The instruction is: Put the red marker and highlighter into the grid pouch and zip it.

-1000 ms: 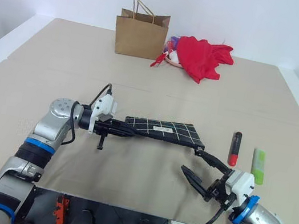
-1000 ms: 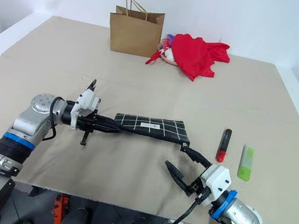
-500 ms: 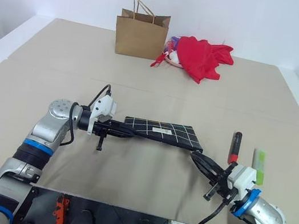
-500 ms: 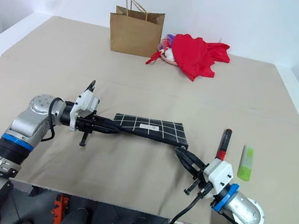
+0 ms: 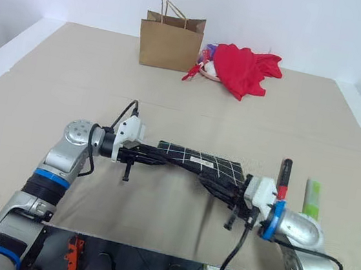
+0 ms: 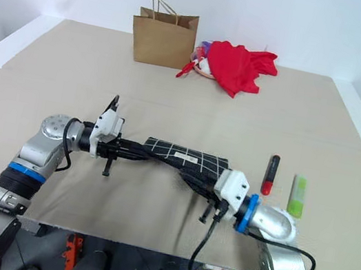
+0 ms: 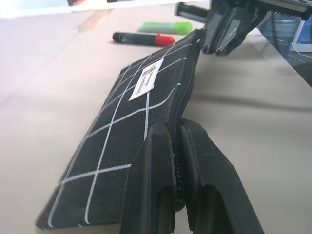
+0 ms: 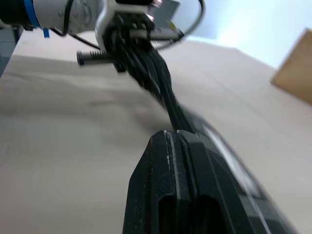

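Since a second ago my right fingers (image 5: 223,190) have swung in from the open tabletop (image 5: 174,92) toward the pouch's near end and gone from spread wide to pressed together; my read is that they now pinch the zipper edge part-way along the grid pouch (image 5: 198,162), already in from that end toward the left fingers, though I cannot make out whether the pull itself is caught; my left fingers (image 7: 176,146) have not shifted, clamped tight on the zipper seam at the opposite end.

Between the two grips the pouch hangs lifted off the surface, its long axis running straight from one set of fingers to the other, zipper edge turned toward me; the move under way, as I judge it, turns on that line, since the right fingers have to keep travelling along it toward the left ones to open the mouth.

Both pens lie beyond the right arm, on its outer side, so the right arm is much the nearer; the red marker (image 5: 284,178) and the highlighter (image 5: 312,199) lie side by side, apart, long axes pointing away from me, neither in the pouch yet.

The pouch is soft black fabric with thin white grid lines and a small white label, sagging a little; the marker is a slim black barrel with a red end; the highlighter is chunky, pale green plastic; the tabletop is matte beige.
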Tool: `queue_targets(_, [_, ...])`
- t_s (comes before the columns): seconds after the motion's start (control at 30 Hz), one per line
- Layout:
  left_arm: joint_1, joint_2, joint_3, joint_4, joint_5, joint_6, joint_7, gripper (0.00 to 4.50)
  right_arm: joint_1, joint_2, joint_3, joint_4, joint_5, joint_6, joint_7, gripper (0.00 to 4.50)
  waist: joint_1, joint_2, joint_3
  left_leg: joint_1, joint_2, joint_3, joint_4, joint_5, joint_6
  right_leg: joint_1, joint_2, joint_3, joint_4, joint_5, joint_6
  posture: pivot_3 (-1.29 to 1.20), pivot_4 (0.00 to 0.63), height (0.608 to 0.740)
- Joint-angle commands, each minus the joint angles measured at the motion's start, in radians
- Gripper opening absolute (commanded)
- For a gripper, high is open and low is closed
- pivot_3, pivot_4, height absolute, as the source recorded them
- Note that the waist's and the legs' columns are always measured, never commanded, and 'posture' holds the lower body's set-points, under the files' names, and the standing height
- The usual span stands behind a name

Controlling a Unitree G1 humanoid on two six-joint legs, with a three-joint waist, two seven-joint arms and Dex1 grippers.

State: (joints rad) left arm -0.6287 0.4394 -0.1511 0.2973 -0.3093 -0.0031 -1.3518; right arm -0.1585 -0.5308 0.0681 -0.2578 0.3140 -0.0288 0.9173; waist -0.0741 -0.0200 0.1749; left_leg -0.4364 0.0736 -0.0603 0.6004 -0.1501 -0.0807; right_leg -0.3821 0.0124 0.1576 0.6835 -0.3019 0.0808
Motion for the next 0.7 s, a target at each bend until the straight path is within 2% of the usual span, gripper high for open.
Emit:
queue_targets(0.03, [-0.035, -0.018, -0.002, -0.015, 0.007, -0.030, 0.010, 0.00, -0.078, 0.034, 0.033, -0.002, -0.024, 0.037, -0.041, 0.18, 0.000, 0.000, 0.000, 0.000, 0.000, 0.000, 0.000, 0.000, 0.000, 0.000, 0.000, 0.000, 0.000, 0.000, 0.000, 0.00, 0.150, 0.740])
queue_targets(0.27, [-0.031, -0.041, -0.019, -0.015, 0.027, -0.056, 0.014, 0.00, -0.200, 0.112, 0.103, 0.059, -0.067, 0.097, -0.079, 0.18, 0.000, 0.000, 0.000, -0.001, 0.000, 0.000, -0.001, 0.000, 0.000, -0.001, 0.000, 0.000, 0.000, 0.000, -0.001, 0.00, 0.150, 0.740])
queue_targets(0.7, [-0.044, -0.076, -0.024, 0.002, 0.054, -0.084, 0.037, 0.00, -0.264, 0.243, 0.196, 0.119, -0.117, 0.202, -0.149, 0.18, -0.001, 0.000, 0.000, -0.001, 0.000, -0.001, -0.001, 0.000, 0.000, -0.001, 0.000, -0.002, 0.000, 0.000, -0.001, 0.00, 0.150, 0.740])
